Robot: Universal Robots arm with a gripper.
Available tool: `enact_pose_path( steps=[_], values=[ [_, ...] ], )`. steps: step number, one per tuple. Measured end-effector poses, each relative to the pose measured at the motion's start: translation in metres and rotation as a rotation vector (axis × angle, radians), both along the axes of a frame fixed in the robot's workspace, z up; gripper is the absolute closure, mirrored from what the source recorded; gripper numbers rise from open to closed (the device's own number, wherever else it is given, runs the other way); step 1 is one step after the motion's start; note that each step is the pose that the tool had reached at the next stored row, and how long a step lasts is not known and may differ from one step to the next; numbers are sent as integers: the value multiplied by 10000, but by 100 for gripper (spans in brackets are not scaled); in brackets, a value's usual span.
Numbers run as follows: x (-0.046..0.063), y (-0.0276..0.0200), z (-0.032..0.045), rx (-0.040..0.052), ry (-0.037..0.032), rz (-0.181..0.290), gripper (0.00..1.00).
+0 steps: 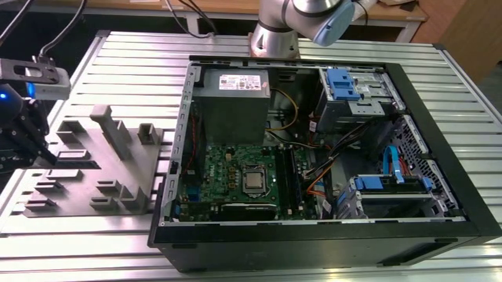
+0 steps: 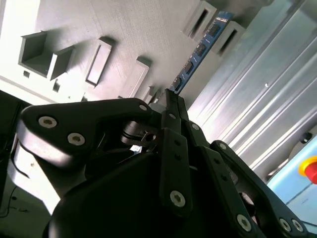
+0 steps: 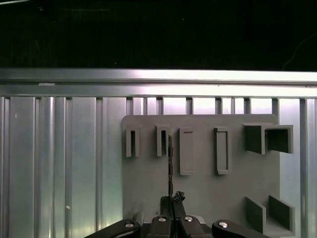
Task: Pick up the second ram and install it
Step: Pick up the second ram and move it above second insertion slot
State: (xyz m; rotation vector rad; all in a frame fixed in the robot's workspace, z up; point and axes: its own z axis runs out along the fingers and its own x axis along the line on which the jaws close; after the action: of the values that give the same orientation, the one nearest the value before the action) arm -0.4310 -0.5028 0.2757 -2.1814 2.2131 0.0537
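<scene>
The second ram (image 2: 200, 49) is a thin blue-edged module with small black chips, and it sticks out from between my fingertips. My gripper (image 2: 171, 96) is shut on its near end. In the first wrist view the ram (image 3: 170, 158) shows edge-on as a dark line running from my gripper (image 3: 171, 199) over the grey holder tray (image 3: 148, 188), beside two slotted blocks. In the exterior view my gripper (image 1: 33, 144) hangs over the tray's (image 1: 86, 176) edge at the exterior view's left. I cannot tell whether the ram touches the tray. The motherboard's long memory slots (image 1: 286, 176) lie inside the open computer case.
The open black computer case (image 1: 439, 176) fills the middle and the exterior view's right, with a grey power supply (image 1: 231, 111), blue drive brackets (image 1: 341, 82) and cables. The arm's base (image 1: 274, 35) stands behind it. Upright slabs (image 1: 114, 132) rise from the tray. A ribbed metal table (image 1: 117, 64) carries everything.
</scene>
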Motion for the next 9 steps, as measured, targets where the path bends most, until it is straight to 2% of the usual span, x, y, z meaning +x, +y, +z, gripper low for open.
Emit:
enact_pose_path(
  steps=[2, 3, 4, 5, 9],
  values=[
    [0, 0, 50, 1, 1, 0, 91],
    [0, 0, 105, 3, 1, 0, 91],
    [0, 0, 219, 7, 2, 0, 91],
    [0, 0, 269, 10, 0, 0, 91],
    [0, 0, 365, 13, 1, 0, 91]
  ],
)
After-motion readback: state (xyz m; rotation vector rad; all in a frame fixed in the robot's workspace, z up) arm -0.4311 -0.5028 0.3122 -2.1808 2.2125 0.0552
